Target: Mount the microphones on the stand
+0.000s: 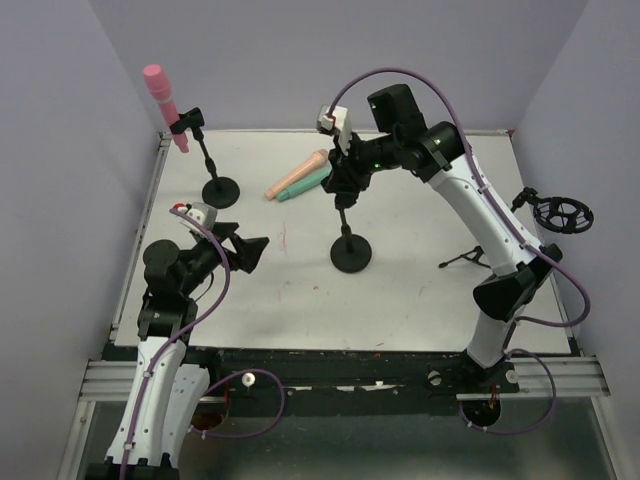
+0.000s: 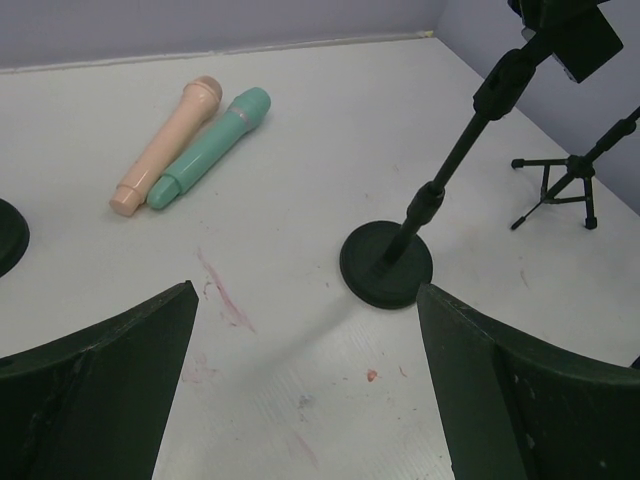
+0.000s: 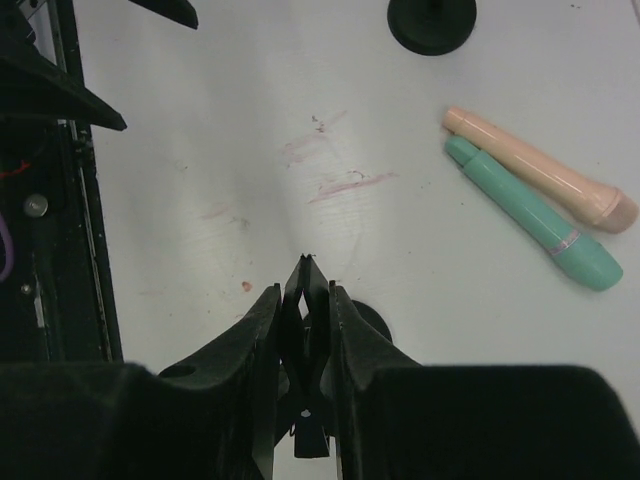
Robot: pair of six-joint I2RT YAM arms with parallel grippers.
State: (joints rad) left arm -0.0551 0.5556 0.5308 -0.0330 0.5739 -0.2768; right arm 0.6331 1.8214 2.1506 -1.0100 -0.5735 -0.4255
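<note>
Right claw (image 3: 304, 295) pinches the middle stand clip (image 3: 303, 335), its pole visible below; left claw (image 2: 305, 290) gapes wide, empty.

A robotics lab cell: lavender panels (image 1: 60, 120) box a white table (image 1: 400, 300), left arm (image 1: 160, 350) and right arm (image 1: 480, 215) bolted to an aluminium rail (image 1: 560, 375).

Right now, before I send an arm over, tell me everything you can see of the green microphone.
The green microphone is slim and mint-coloured, plastic by its look, with a short cap at the tail, a pale band below the head and a wider rounded head. It lies flat on the white table, head toward the far edge. The peach microphone lies alongside it, pointing the same way, and their tails seem to touch. Nothing else touches it.
</note>
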